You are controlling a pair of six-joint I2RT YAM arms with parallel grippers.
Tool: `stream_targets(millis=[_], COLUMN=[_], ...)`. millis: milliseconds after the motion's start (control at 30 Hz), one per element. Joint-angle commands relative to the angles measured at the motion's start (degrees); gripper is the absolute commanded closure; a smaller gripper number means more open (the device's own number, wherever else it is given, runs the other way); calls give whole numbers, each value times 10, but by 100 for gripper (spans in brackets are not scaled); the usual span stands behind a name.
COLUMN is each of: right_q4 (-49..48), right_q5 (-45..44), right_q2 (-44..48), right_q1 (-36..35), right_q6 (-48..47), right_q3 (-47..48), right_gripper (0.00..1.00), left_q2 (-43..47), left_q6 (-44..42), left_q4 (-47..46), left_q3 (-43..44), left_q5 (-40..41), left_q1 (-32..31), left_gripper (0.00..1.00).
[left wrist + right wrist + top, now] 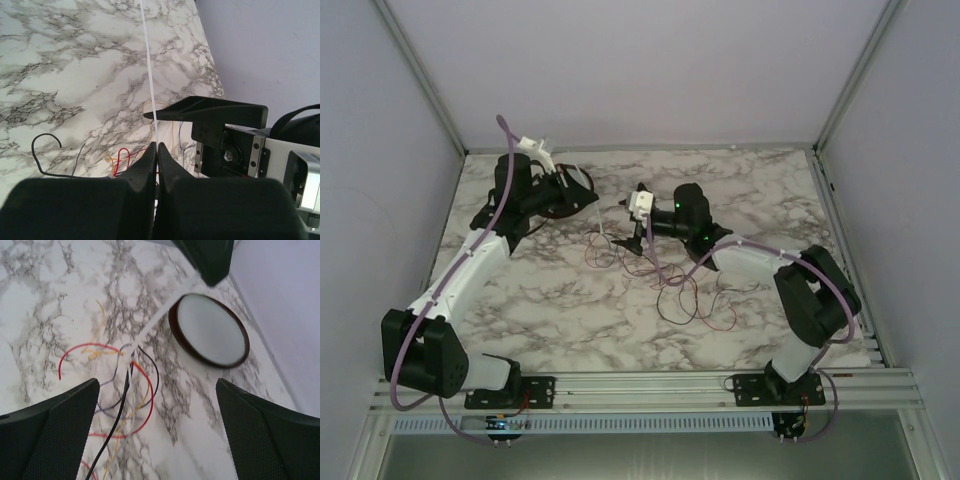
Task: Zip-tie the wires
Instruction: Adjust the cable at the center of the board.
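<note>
The wires (135, 385) are thin red, black, yellow and purple strands in loops on the marble table (45, 295); in the top view they trail from the centre (598, 255) to the right (692, 300). A white zip tie (150, 75) runs from the bundle to my left gripper (155, 145), which is shut on it; it also shows in the right wrist view (155, 322) and the top view (601, 225). My right gripper (157, 382) is wide open above the bundle, holding nothing. In the top view the left gripper (588, 196) and right gripper (626, 218) are close together.
A round dark-rimmed dish (210, 330) lies on the table just behind the bundle, near the back wall. The right gripper's finger (205, 109) shows close beside the zip tie in the left wrist view. Frame walls enclose the table on three sides.
</note>
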State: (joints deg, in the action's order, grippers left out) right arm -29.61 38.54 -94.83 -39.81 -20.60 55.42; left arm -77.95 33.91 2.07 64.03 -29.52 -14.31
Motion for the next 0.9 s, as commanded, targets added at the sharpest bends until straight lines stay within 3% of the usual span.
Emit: stream_targets(millis=[0,267,367,433,600,800,867], right_q4=[-11,15,19,18,-8,-3,15], right_q5=[54,68,70,72,84,81,72], right_q2=[-37,-72,-82,-92,-109,-102,-83], right_q1=[-12,-18,-19,-19,-18,-18,-17], right_q6=[-15,5,7,13,52,94,98], right_q3=[58,77,77,81,88,87,79], right_gripper=[2,9,23,38,58,100,100], left_q2=[25,39,41,43,49,51,52], left_q6=[-4,-3,1,8,19,22,18], left_q4=[8,8,5,-1,-14,-23,-26], left_q3=[14,24,28,29,24,15,12], left_q5=[-20,-25,-31,-38,-50,-42,-32], left_q1=[-2,-2,-2,-2,-2,-2,-1], left_gripper=[100,100,100,100,100,100,100])
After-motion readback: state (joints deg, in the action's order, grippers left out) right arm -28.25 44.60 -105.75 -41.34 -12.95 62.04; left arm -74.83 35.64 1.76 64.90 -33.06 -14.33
